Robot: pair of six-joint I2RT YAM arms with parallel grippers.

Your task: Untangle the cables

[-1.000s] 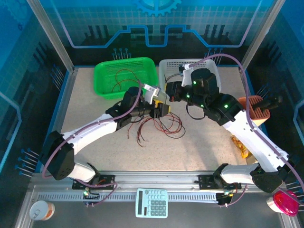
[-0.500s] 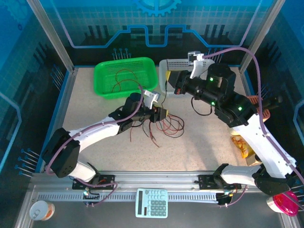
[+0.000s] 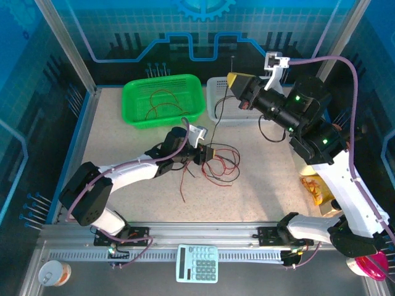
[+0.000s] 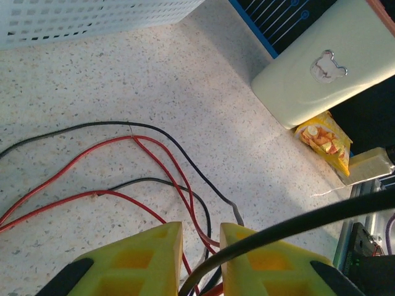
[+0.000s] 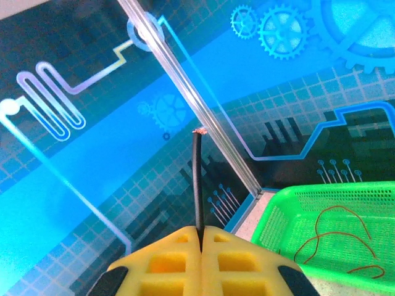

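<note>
Right gripper (image 5: pixel 200 229) clamped shut on one black cable (image 5: pixel 197 179), raised over the white basket (image 3: pixel 223 116). Left gripper (image 4: pixel 200 231) held above the counter (image 3: pixel 265 179), jaws narrowly apart, wires running between. Tangled cables (image 3: pixel 221 161) on the counter beside it, with a few red ones in the green basket (image 3: pixel 131 94).

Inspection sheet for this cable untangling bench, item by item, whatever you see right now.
Surface: speckled table, mostly bare.
Job's things: red and black cables looped in one bunch mid-table; red wires lie in the green basket; white basket beside it.
Clutter: calculator, cup, snack bag, cream box.
Pincers: left pincer low over the bunch, fingers narrowly apart with wires between; right pincer up near the white basket, shut on a black cable.
Cables: purple-pink harness runs along the arms.
Surroundings: blue printed panels, metal frame.
</note>
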